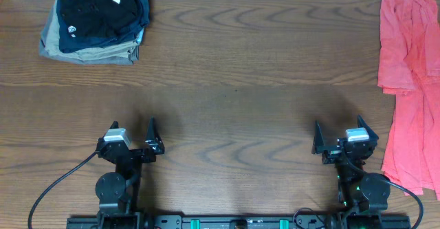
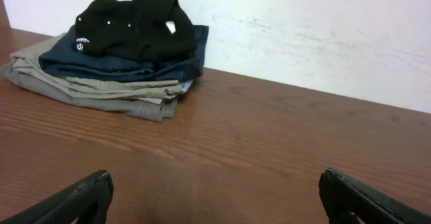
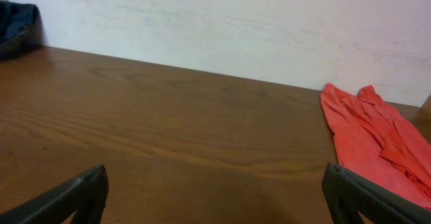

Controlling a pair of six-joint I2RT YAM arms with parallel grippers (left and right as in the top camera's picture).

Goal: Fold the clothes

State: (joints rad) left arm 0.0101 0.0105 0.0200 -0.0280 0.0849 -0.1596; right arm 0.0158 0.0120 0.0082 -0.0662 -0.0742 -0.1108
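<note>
The clothes, a coral-red T-shirt, lie crumpled along the table's right edge, partly cut off by the frame; the same clothes show at the right of the right wrist view. My right gripper stands open near the front edge, just left of the shirt and touching nothing. Far from the shirt, at the front left, my left gripper is also open and empty. In the wrist views each pair of fingers is spread wide over bare wood: left gripper, right gripper.
A stack of folded dark navy and black garments on a khaki-grey one sits at the back left corner, the same stack showing in the left wrist view. A white wall runs behind the brown wooden table.
</note>
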